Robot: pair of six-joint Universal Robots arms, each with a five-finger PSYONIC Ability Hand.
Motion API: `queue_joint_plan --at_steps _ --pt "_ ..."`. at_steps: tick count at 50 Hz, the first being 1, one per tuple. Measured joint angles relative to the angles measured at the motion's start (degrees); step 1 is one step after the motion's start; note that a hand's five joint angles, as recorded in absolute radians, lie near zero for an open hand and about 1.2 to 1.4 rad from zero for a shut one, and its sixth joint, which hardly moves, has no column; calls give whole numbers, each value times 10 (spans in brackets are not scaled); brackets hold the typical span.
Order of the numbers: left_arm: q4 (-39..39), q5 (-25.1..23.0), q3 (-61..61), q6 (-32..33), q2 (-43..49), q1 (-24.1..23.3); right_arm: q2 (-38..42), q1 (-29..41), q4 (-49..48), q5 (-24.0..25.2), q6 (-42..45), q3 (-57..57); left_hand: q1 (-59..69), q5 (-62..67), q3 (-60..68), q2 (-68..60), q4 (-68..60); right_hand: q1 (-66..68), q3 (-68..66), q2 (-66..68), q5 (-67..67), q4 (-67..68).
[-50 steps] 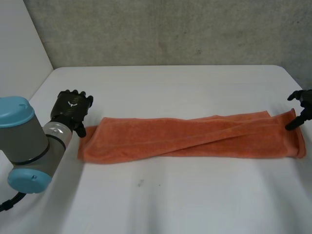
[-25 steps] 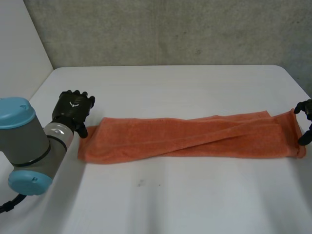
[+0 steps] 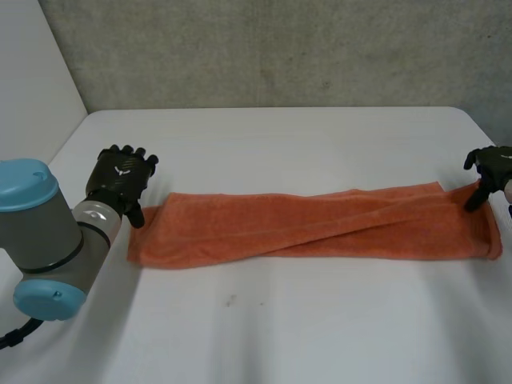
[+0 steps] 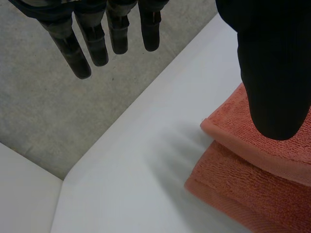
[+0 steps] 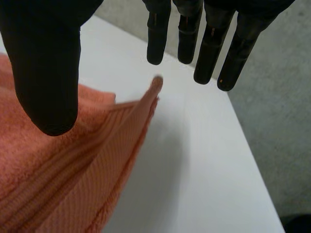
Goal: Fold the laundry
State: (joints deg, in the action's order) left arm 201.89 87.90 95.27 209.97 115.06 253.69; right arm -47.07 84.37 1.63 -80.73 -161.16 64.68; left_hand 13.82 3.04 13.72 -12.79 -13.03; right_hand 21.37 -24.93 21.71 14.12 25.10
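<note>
Orange towel [image 3: 312, 224], folded lengthwise, on the white surface [image 3: 280, 328]. Left hand [image 3: 120, 180] at one end, right hand [image 3: 490, 166] at the other; fingers [image 4: 97, 43] of both straight, holding nothing.

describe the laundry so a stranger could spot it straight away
On the white table, a long strip runs from the left hand to the right hand: the orange towel, folded lengthwise. It is the only cloth there, and the only orange thing.

A bare robot lab: a plain white table [image 3: 280, 336] set against a rough grey concrete wall [image 3: 280, 48]
</note>
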Motion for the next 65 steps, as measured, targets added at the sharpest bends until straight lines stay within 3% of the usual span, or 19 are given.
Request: queue_joint_plan --at_steps 3,4,6,8,9,15,25,26,33,41,49,51,65 --pt "0 0 0 0 0 0 23 2 18 -14 3 -28 0 0 0 0 0 0 0 0 2 0" --pt "0 0 0 0 0 0 41 4 32 -31 9 -51 0 0 0 0 0 118 -134 160 117 122" --pt "0 0 0 0 0 0 49 5 40 -41 12 -63 0 0 0 0 0 175 -192 221 181 192" --pt "0 0 0 0 0 1 56 12 52 -56 17 -80 0 0 0 0 0 345 -402 443 393 402" --pt "0 0 0 0 0 1 56 16 55 -60 18 -85 0 0 0 0 0 348 -420 455 411 421" --pt "0 -1 -3 -3 -3 1 16 39 58 -51 13 -82 0 0 0 0 0 348 -426 457 417 430" --pt "0 -19 -39 -54 -21 4 -220 99 17 122 -22 74 0 0 0 0 0 348 -427 457 421 430" --pt "0 -19 -39 -54 -21 4 -220 99 17 122 -22 74 0 0 0 0 0 348 -427 457 421 430" --pt "-13 -77 -89 -115 -14 11 -378 119 10 209 -28 177 0 0 0 1 2 348 -428 457 421 430" --pt "-42 -140 -130 -139 32 13 -519 108 -11 251 -99 219 0 0 0 1 3 348 -428 457 421 430" --pt "-49 -168 -141 -139 62 10 -578 62 -28 273 -171 225 0 0 0 2 3 348 -429 457 421 430" --pt "-55 -189 -143 -138 79 4 -604 21 -36 297 -222 224 0 0 0 2 3 348 -429 457 421 430" --pt "-73 -232 -178 -137 147 -40 -629 -52 -87 321 -351 214 0 0 0 2 3 348 -430 457 421 430"
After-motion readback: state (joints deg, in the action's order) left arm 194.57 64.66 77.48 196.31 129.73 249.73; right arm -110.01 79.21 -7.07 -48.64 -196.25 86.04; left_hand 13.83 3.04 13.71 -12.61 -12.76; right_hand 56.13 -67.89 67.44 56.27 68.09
